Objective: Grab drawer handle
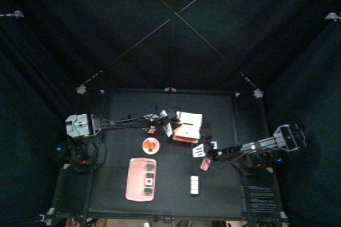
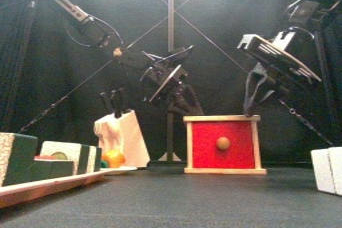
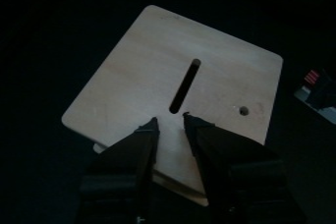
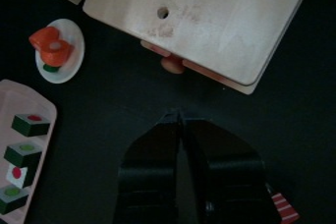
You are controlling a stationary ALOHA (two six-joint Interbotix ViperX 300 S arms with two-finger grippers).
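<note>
Small boxy drawer point(image 2: 222, 144) with pale wooden top, red front, round knob point(image 4: 171, 65) ungrabbed; right gripper point(image 4: 187, 130) just short of knob, jaws nearly closed (left gripper point(image 3: 170, 128) above drawer, slightly parted, empty).

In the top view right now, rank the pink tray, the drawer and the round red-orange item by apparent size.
Largest to smallest:
1. pink tray
2. drawer, noticeably smaller than the tray
3. round red-orange item

All sit on the same table, so distance from the camera hardly skews this.

I am seeing black curtains point(image 1: 80, 32) hanging all round the pen, thin cords point(image 1: 200, 37) crossing overhead, and the dark tabletop point(image 1: 114, 107) sitting in the middle.
</note>
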